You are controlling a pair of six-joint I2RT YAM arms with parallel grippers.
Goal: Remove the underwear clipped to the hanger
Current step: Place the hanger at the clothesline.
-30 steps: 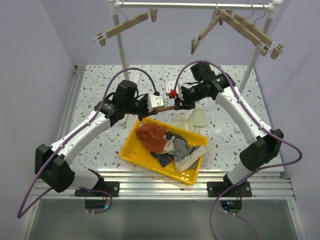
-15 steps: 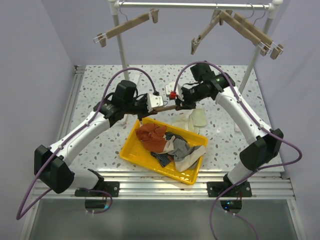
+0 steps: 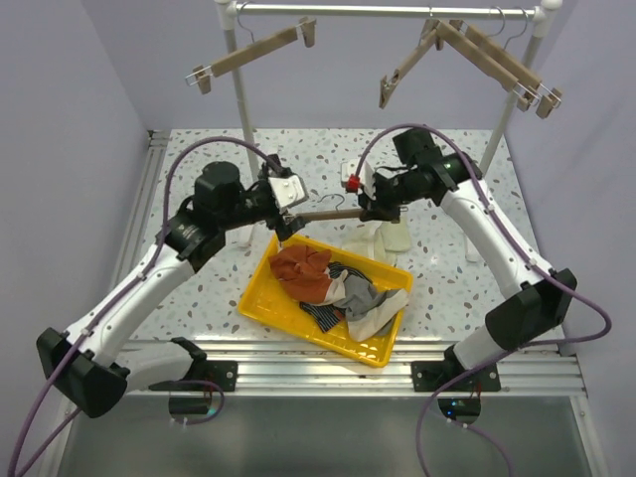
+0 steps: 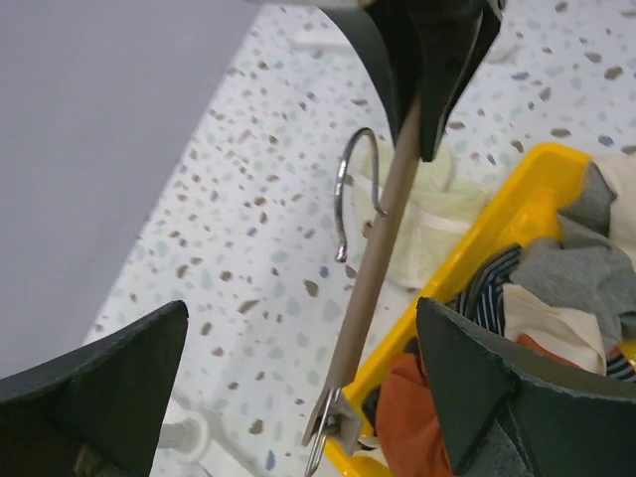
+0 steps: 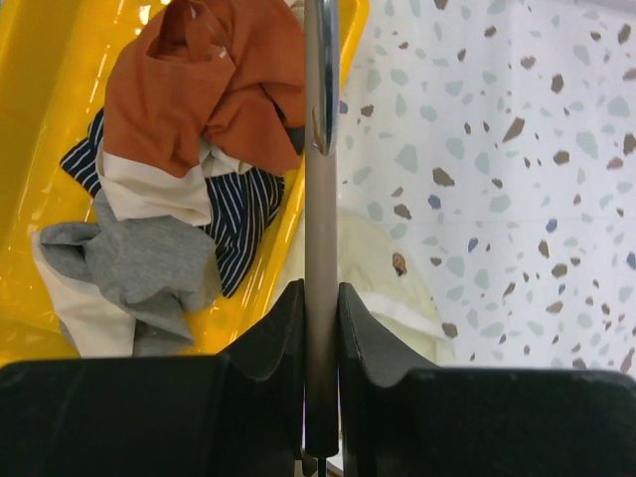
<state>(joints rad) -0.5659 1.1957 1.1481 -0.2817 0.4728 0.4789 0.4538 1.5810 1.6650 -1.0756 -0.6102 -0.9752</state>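
Since the earlier frame the L gripper (image 3: 285, 211) has let go of the wooden hanger (image 3: 333, 214); its jaws now stand wide apart w/ the hanger's clip end between them. R gripper (image 3: 365, 210) is clamped on the hanger bar near its other end, pads (image 5: 288, 338) pressed to both sides of the bar, which it holds roughly level above the far rim of the yellow tray (image 3: 260, 306). Hanger's wire hook (image 4: 353, 194) sticks out sideways, mid-bar. Underwear: orange-red pair (image 3: 304, 272), navy striped pair (image 3: 324, 316) and grey-white pair (image 3: 368, 298) lie heaped in the tray; a pale cream-green pair (image 3: 395, 237) lies on the table just beside the tray's far edge, below the R gripper. Nothing hangs from the held hanger's clips. Empty hangers (image 3: 253, 52) hang on the rail (image 3: 388, 10) at the back.
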